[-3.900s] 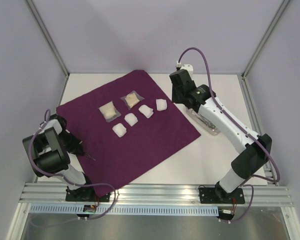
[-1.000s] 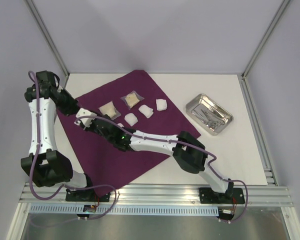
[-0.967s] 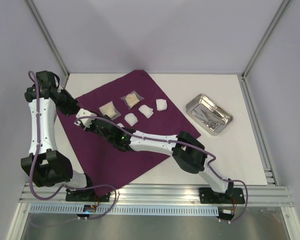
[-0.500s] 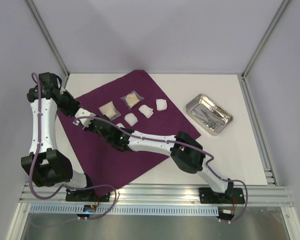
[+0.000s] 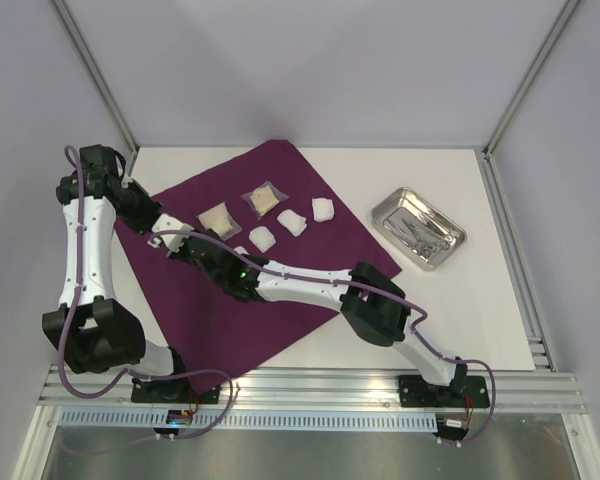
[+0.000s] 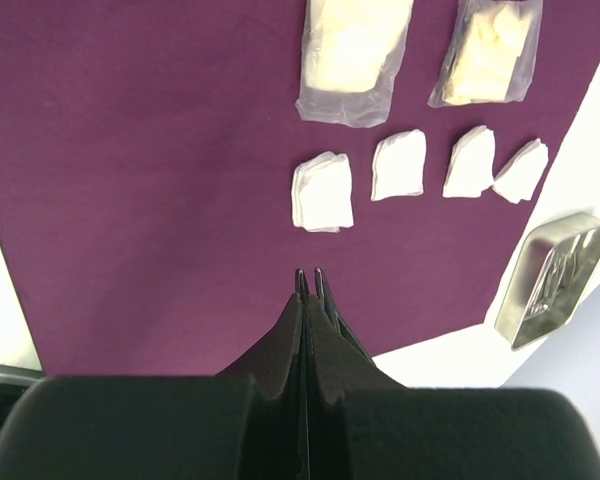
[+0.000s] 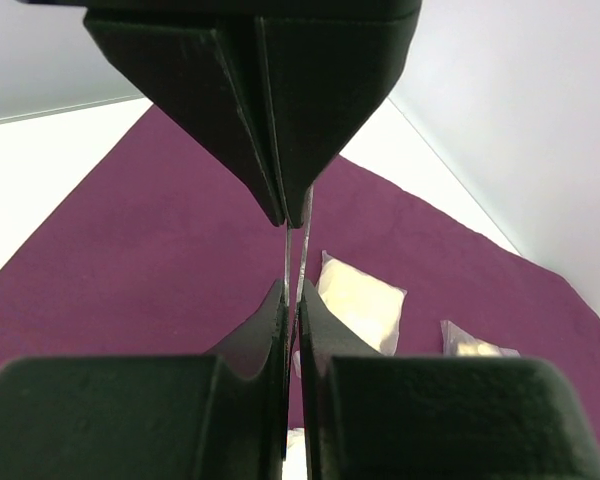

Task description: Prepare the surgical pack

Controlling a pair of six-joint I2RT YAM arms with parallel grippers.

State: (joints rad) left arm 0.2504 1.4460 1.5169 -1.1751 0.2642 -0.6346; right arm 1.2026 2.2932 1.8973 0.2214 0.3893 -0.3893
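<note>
The dark-purple cloth (image 5: 210, 320) lies spread on the table. On it are two tan packets (image 5: 218, 220) (image 5: 264, 199) and white gauze pads (image 5: 293, 221). My left gripper (image 5: 152, 228) hangs over the cloth's left corner, shut on thin steel forceps (image 6: 309, 278) whose tips poke past its jaws. My right gripper (image 5: 170, 240) reaches across the cloth and meets it. In the right wrist view my right gripper (image 7: 292, 295) is shut on the same forceps (image 7: 295, 245), below the left gripper's fingers (image 7: 280, 100). The steel tray (image 5: 380, 205) sits right of the cloth.
The tray still holds other steel instruments (image 5: 420, 230). My right arm (image 5: 310, 285) lies low across the middle of the cloth and hides part of one gauze pad. Frame posts stand at the back corners; a rail runs along the near edge.
Since 3.9 s ago the right arm swung from the tray across to the left, and the left arm rose to meet it. In the last second both grippers barely moved.
</note>
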